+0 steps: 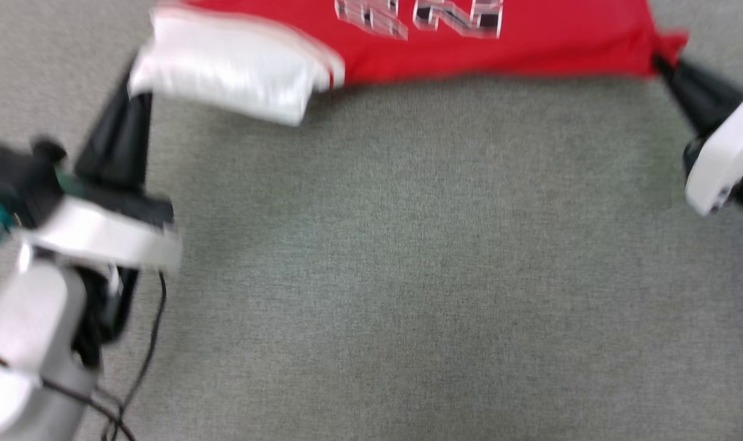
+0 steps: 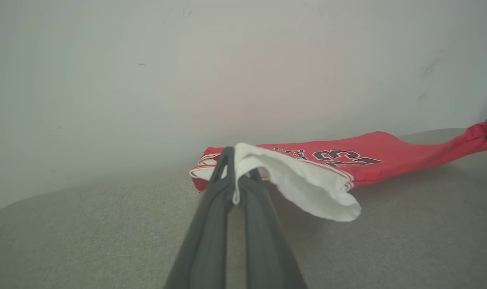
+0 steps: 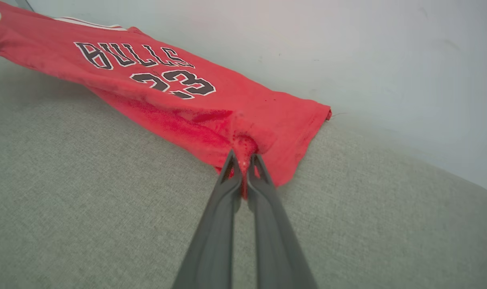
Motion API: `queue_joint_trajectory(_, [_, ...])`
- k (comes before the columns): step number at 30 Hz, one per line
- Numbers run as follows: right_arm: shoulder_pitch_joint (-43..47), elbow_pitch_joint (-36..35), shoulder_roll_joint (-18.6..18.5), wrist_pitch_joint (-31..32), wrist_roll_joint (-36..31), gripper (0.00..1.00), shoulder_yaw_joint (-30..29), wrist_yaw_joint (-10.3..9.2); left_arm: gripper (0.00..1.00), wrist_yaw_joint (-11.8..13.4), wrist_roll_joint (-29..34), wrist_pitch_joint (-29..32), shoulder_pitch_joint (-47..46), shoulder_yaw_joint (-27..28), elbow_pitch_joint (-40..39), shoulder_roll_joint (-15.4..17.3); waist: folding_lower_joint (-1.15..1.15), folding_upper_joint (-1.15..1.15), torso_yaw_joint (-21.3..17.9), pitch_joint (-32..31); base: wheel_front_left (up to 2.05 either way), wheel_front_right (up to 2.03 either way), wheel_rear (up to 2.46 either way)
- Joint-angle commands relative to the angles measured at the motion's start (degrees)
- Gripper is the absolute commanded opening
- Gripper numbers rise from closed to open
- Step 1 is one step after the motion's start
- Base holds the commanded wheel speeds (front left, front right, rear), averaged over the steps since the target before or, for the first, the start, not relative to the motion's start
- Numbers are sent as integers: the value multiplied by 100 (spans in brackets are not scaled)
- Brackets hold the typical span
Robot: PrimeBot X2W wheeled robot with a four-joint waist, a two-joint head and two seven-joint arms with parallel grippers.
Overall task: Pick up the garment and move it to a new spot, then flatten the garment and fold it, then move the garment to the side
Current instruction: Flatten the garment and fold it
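**A:** Where do we have the shirt (image 3: 179, 100) now?

**B:** It's stretched between our two hands at the far side of the table (image 1: 408, 275), close against the wall (image 2: 147, 80). Our left hand (image 2: 237, 176) is pinched shut on the white sleeve (image 2: 303, 188). Our right hand (image 3: 243, 160) is clamped on a bunch of red cloth near the bottom hem.

**A:** What should worry us?

**B:** Each hand has only a small pinch of cloth. If we pull too hard, the cloth could slip out of one hand and the shirt would drop in a heap. The sleeve also hangs doubled over, so laying it down like this may trap a fold underneath. And the far edge lies along the wall, so we think it could drag or ride up there when we move.
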Motion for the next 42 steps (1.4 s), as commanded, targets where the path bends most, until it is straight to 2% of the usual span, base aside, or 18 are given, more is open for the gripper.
queue_joint_trajectory(1, [135,-31,-27,15,-22,0,1,-7,0,57,-12,-23,132,18,-65,41,1,0,20,-221,0,0,0])
queue_joint_trajectory(8, [1260,-247,10,112,28,0,-78,-6,0,439,-402,-74,1767,101,-551,-113,1,0,111,-863,0,0,0])
queue_joint_trajectory(11, [1757,-315,13,131,20,0,-116,-7,0,462,-573,-91,2348,71,-596,-193,1,0,150,-1151,0,0,0])
queue_joint_trajectory(16, [2583,-381,25,177,87,0,-275,-7,0,424,-862,-102,3161,12,-591,-298,1,0,177,-1597,0,0,0])
queue_joint_trajectory(22, [3490,-489,91,223,60,0,-484,-7,0,248,-1298,-1,3964,-133,-544,-321,1,0,167,-2061,0,0,0])
queue_joint_trajectory(27, [4158,-545,147,254,-18,0,-651,-7,0,7,-1672,302,4502,-319,-516,-228,1,0,179,-2330,0,0,0])
queue_joint_trajectory(35, [5023,-640,198,326,-143,0,-860,-7,0,-208,-2314,844,5119,-523,-473,-141,1,0,218,-2619,0,0,0])
queue_joint_trajectory(42, [5607,-734,141,388,-119,0,-1010,-7,0,-176,-2646,1160,5438,-577,-537,-58,1,0,261,-2734,0,0,0])
